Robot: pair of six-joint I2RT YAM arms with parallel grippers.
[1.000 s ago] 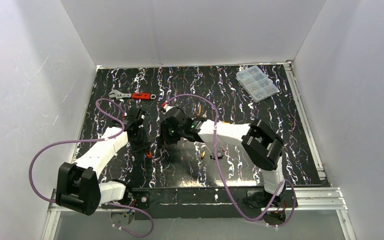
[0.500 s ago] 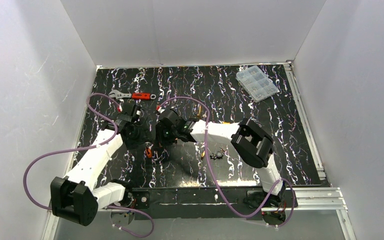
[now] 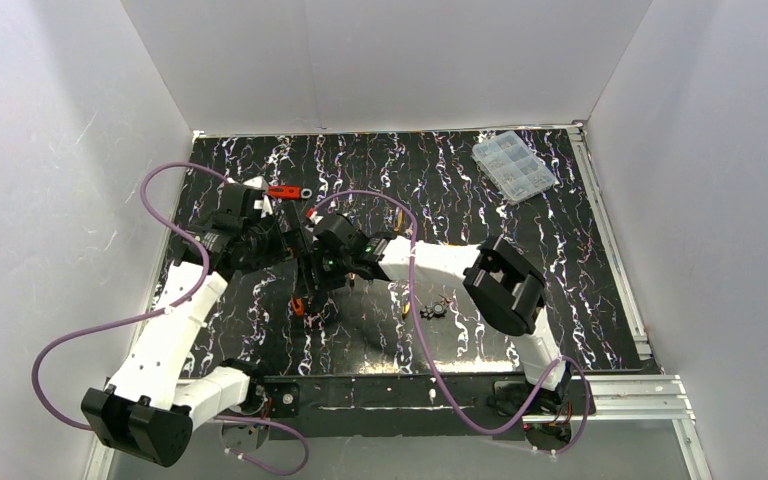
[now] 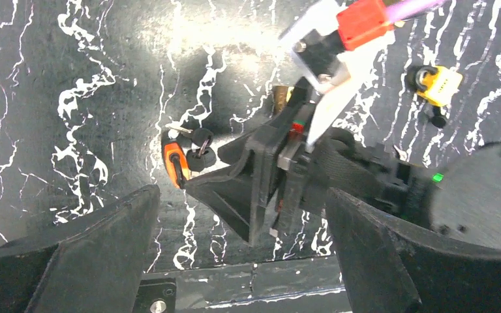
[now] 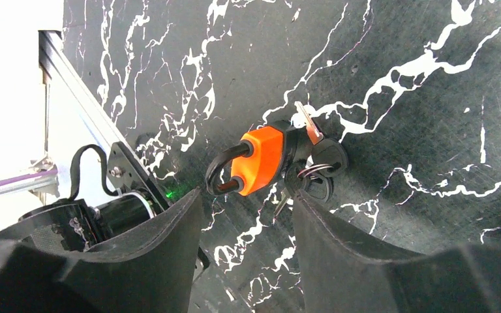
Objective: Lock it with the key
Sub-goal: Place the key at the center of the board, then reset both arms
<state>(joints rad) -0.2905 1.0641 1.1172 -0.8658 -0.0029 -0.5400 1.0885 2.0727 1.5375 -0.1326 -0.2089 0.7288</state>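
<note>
Two grippers, both spread wide and empty: right gripper [image 5: 246, 218] hovers over the orange padlock [image 5: 259, 160] and keys [image 5: 329, 158] lying on the surface [image 5: 430, 98], left gripper [image 4: 241, 195] nearby. Grasping and locking apparently remain.

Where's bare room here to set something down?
Bare: far strip between red wrench and compartment box; right side between that box and near rail. Crowded: left-centre, where left gripper and right gripper hang near the orange padlock.

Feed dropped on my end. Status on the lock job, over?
Right gripper open, poised over orange padlock lying on the table, keys at its base. Left gripper open, empty, aimed at the same spot. Nothing in the way.
</note>
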